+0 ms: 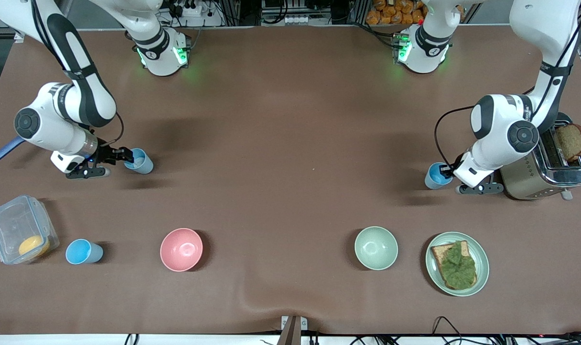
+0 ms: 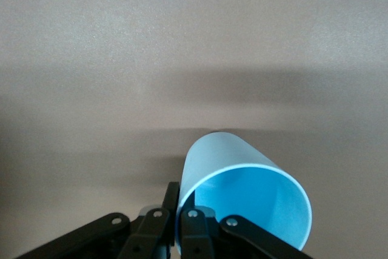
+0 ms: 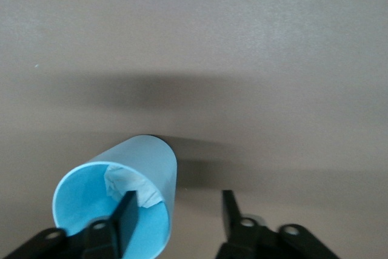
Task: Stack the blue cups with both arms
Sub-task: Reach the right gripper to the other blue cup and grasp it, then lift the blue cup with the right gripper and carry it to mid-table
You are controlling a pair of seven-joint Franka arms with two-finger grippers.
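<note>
My left gripper (image 1: 447, 170) (image 2: 180, 202) is shut on the rim wall of a blue cup (image 1: 435, 176) (image 2: 242, 189), one finger inside and one outside, low over the table beside the toaster. My right gripper (image 1: 124, 155) (image 3: 177, 203) is open and straddles the wall of a second blue cup (image 1: 140, 161) (image 3: 124, 198). One finger is inside this cup and the other stands apart outside it. Something pale and crumpled lies in it. A third blue cup (image 1: 82, 251) stands nearer the front camera, beside the clear box.
A pink bowl (image 1: 181, 249), a pale green bowl (image 1: 376, 247) and a plate (image 1: 482, 268) with topped bread stand along the near side. A toaster (image 1: 535, 184) holding a bread slice is at the left arm's end. A clear box (image 1: 12, 220) and a blue handle (image 1: 3, 151) are at the right arm's end.
</note>
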